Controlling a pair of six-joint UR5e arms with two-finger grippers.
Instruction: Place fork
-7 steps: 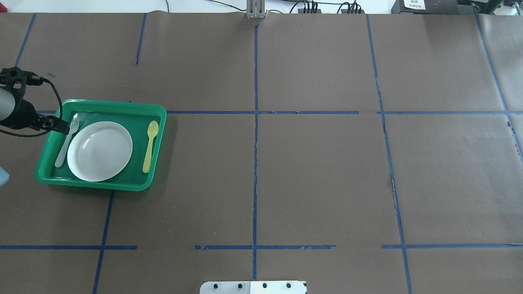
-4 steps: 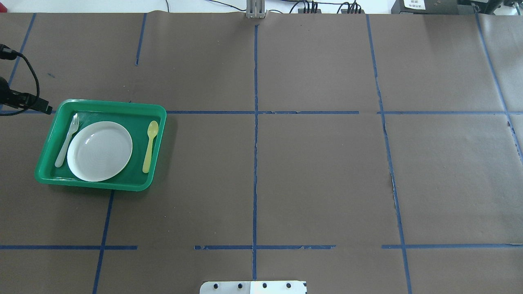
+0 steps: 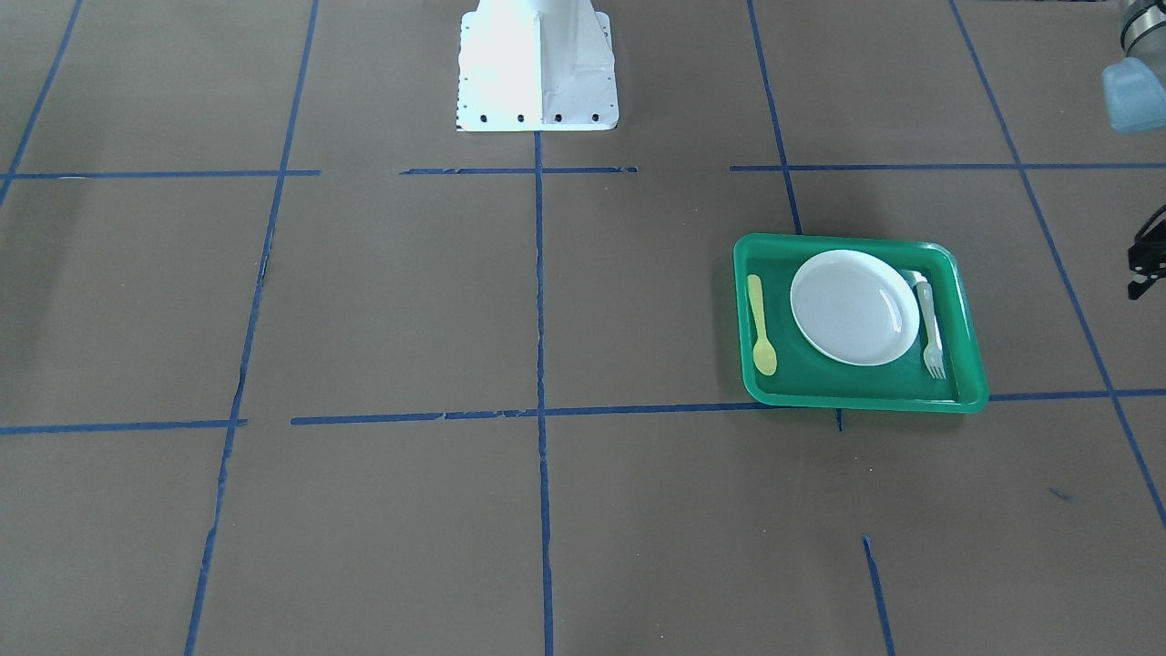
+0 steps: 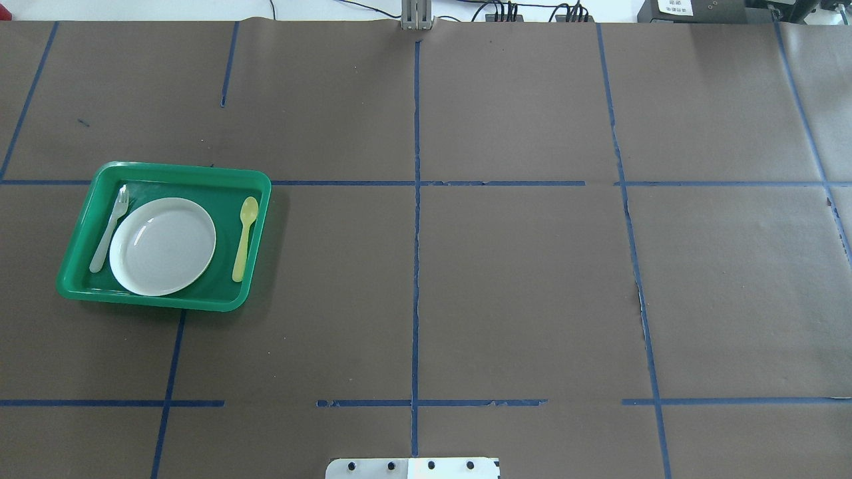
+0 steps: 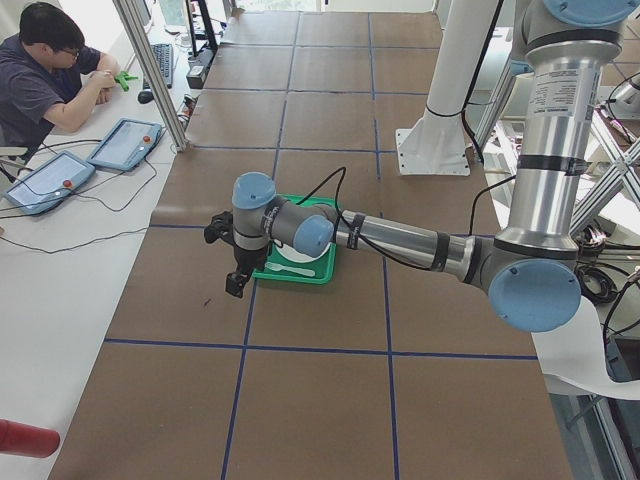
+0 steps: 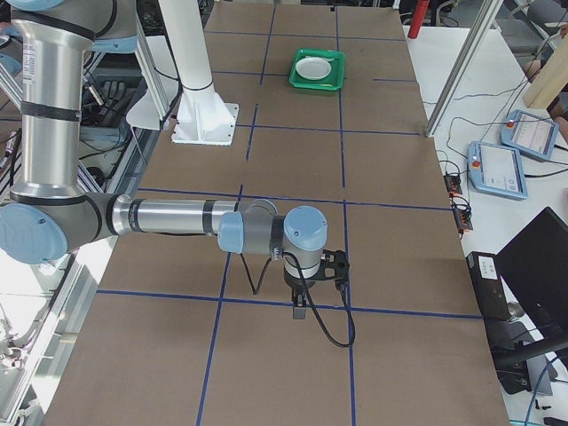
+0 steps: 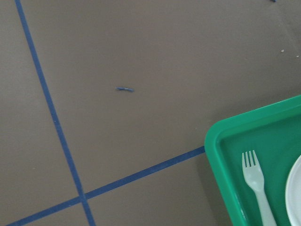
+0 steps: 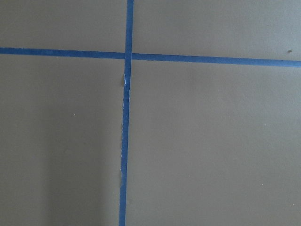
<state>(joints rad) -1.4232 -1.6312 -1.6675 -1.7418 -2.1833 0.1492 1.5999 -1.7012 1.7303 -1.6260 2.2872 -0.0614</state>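
The pale fork (image 4: 110, 229) lies flat in the green tray (image 4: 160, 301), along the left side of the white plate (image 4: 163, 246), tines toward the far edge. It also shows in the front view (image 3: 930, 328) and the left wrist view (image 7: 256, 181). My left gripper (image 5: 235, 284) hangs outside the tray, past its end on my left, with nothing seen in it; only a black edge of it shows in the front view (image 3: 1146, 264). I cannot tell whether it is open or shut. My right gripper (image 6: 300, 307) is far off over bare table; I cannot tell its state.
A yellow spoon (image 4: 244, 236) lies in the tray on the plate's right. The robot base (image 3: 536, 64) stands mid-table at my edge. Blue tape lines cross the brown table cover. A person sits at a side desk (image 5: 45, 75).
My left arm has drawn back to the left, away from the tray, and has left the overhead view. The fork, plate and spoon have stayed in place.
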